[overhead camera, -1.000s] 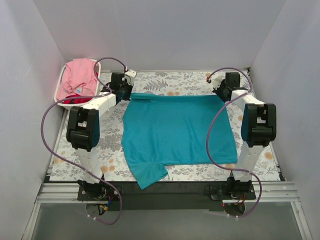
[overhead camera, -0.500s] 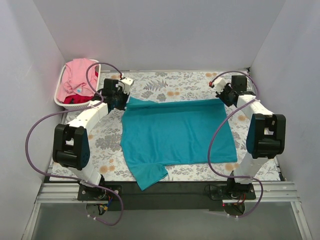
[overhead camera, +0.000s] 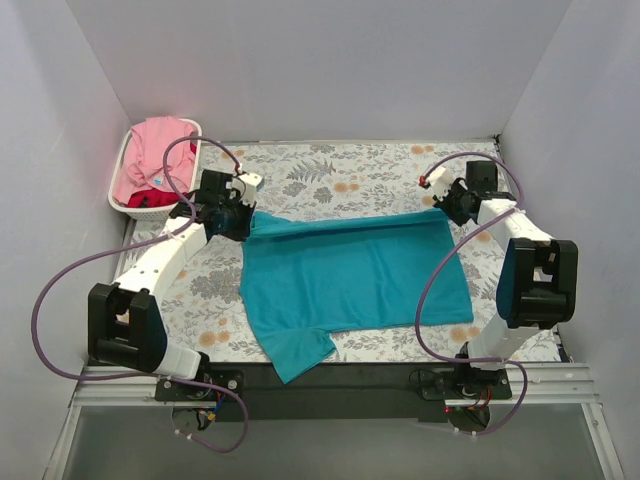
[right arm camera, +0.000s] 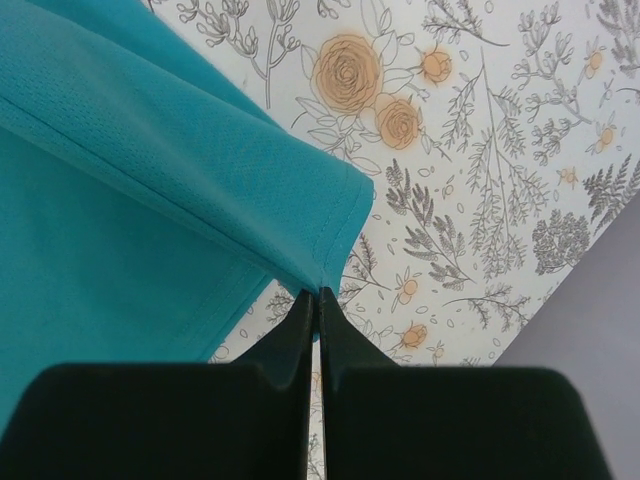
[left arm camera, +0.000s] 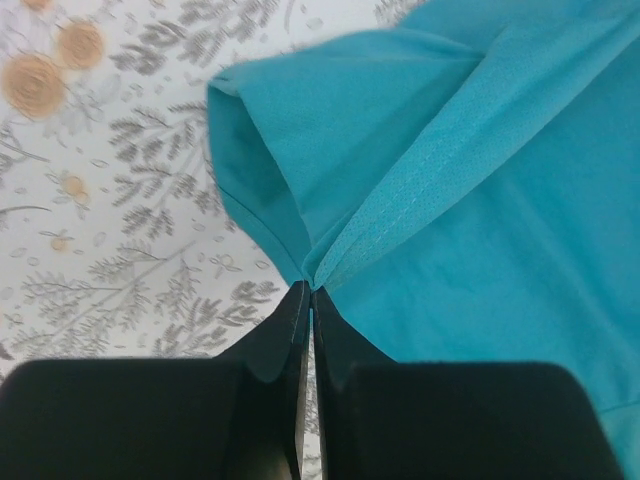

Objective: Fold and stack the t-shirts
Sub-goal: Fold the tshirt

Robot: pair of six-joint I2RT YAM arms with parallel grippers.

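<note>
Both outstretched tools (overhead camera: 246,222) (overhead camera: 444,208) tight on t-shirt (overhead camera: 350,275)

The white-and-black left arm (overhead camera: 165,255) has its elbow low at the lower left, forearm slanting up toward centre-left. Its black two-finger left gripper (overhead camera: 246,218) pinches tight on a corner of the teal t-shirt (overhead camera: 350,270). The matching right arm (overhead camera: 512,228) stands folded at the right, its right gripper (overhead camera: 444,208) clamped on the opposite upper corner.
</note>
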